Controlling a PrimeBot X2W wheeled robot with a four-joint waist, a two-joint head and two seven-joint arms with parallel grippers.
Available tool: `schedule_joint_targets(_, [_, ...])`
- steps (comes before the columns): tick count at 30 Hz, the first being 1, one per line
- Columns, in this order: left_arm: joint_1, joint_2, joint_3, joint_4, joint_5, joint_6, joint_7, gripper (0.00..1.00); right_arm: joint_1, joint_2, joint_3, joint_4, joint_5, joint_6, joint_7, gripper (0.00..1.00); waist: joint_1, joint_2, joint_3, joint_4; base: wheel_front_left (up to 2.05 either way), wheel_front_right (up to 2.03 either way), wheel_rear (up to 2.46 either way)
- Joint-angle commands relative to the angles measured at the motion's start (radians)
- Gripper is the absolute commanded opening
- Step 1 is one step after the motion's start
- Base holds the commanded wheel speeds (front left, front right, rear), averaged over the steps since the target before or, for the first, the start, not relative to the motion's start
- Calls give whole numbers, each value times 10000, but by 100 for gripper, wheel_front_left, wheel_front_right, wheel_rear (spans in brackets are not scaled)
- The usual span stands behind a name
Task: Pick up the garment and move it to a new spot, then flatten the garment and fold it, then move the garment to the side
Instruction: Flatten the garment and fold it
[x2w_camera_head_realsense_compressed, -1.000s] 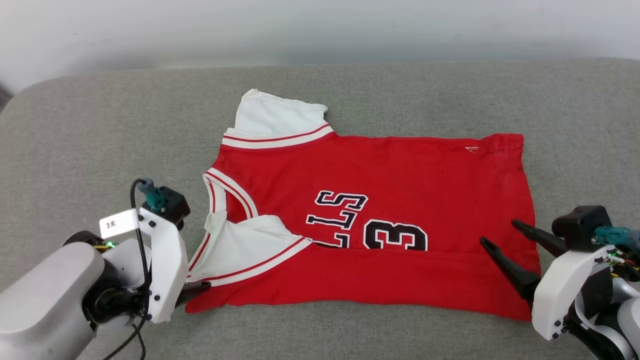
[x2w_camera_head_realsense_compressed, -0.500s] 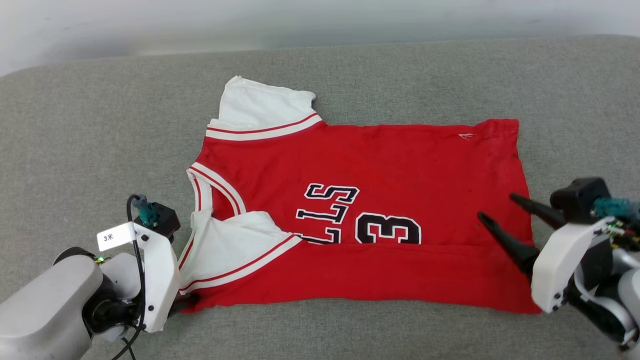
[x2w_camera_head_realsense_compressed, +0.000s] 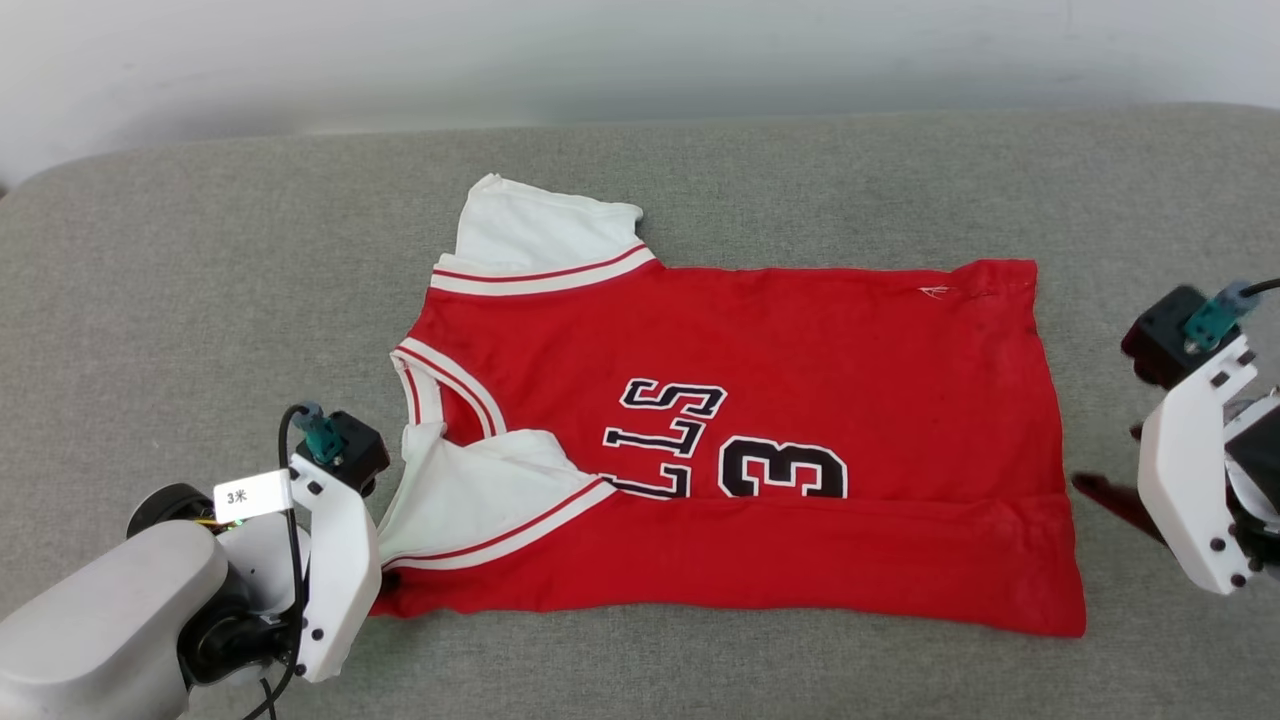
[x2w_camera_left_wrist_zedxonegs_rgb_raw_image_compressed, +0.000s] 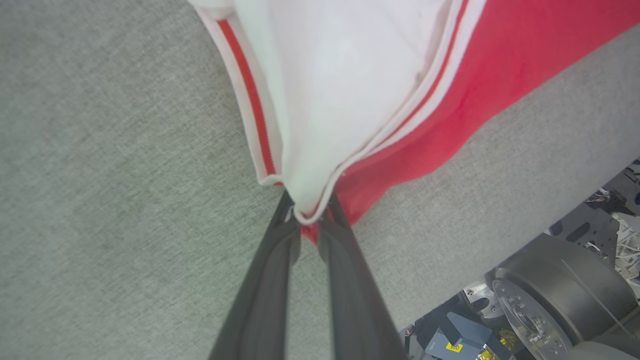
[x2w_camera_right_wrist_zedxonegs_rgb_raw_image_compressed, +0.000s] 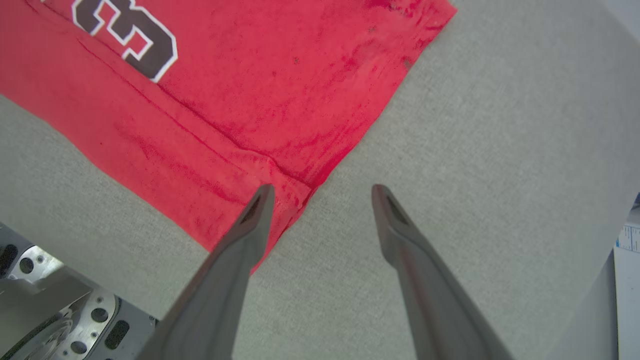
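The garment (x2w_camera_head_realsense_compressed: 740, 400) lies spread out on the grey cushion (x2w_camera_head_realsense_compressed: 200, 300), about in the middle of it. Its neck points to the robot's left and its bottom hem to the right. The long side nearest the robot is turned up over the front. So a red strip (x2w_camera_head_realsense_compressed: 760, 560) hides the lower half of the black letters and the number (x2w_camera_head_realsense_compressed: 785, 470). That looks like the first fold.

The left gripper (x2w_camera_left_wrist_zedxonegs_rgb_raw_image_compressed: 310, 220) is pinched tight on the garment. Its two dark fingers bite the corner where the near sleeve (x2w_camera_head_realsense_compressed: 480, 490) meets the red cloth. Holding that corner probably stops the folded side from sliding or popping open. The near sleeve is tucked in on top of the front. The far sleeve (x2w_camera_head_realsense_compressed: 540, 235) sticks out flat on the other side.

The right gripper (x2w_camera_right_wrist_zedxonegs_rgb_raw_image_compressed: 322, 192) is spread wide and holds nothing. It sits just beside the hem end of the fold. In the right wrist view, one finger is over the red corner and the other is over bare cushion. It is hard to tell if that finger touches the cloth.

The garment looks flat, and the folding seems only partly done. The far side probably has to come over next. Both grippers would need a corner each, or the cloth could go crooked.
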Motion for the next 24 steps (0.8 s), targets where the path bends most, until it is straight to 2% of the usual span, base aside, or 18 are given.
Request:
schedule_joint_targets(1, [-131,16,-46,-39,34,-13,-84,0,-102,-54,99,96,107,-7,302,100,0,-1,25,33,0,0,0])
schedule_joint_targets(4, [-258,32,-179,-144,98,-13,-201,0,58,85,143,477,492,-7,1181,100,0,-1,126,107,0,0,0])
schedule_joint_targets(7, [-377,-21,-328,-190,197,-13,-312,0,361,378,86,1000,647,-7,1467,100,0,-1,294,202,0,0,0])
schedule_joint_targets(13, [-645,-83,-574,-221,308,-13,-465,0,920,1128,125,1774,611,-7,1332,100,0,-1,572,332,0,0,0])
schedule_joint_targets(14, [-723,-77,-678,-204,322,-13,-547,0,1397,1662,273,2190,698,-4,1079,100,0,-1,669,353,0,0,0])
schedule_joint_targets(15, [-753,-77,-706,-192,315,-13,-580,0,1571,1841,366,2299,702,-3,993,100,0,-1,697,361,0,0,0])
schedule_joint_targets(20, [-698,-70,-830,-90,216,-13,-718,0,1982,2318,763,2562,693,17,377,100,0,-1,693,335,0,0,0])
schedule_joint_targets(21, [-648,-63,-855,-54,182,-13,-753,0,1902,2340,764,2560,663,19,183,7,0,-1,645,317,0,0,0])
schedule_joint_targets(22, [-591,-49,-885,-27,147,-13,-773,0,1817,2316,774,2559,639,19,11,0,0,-1,577,300,0,0,0])
schedule_joint_targets(24, [-512,-4,-918,1,77,-13,-836,0,1639,2154,754,2483,666,19,-304,0,0,-1,391,283,0,0,0])
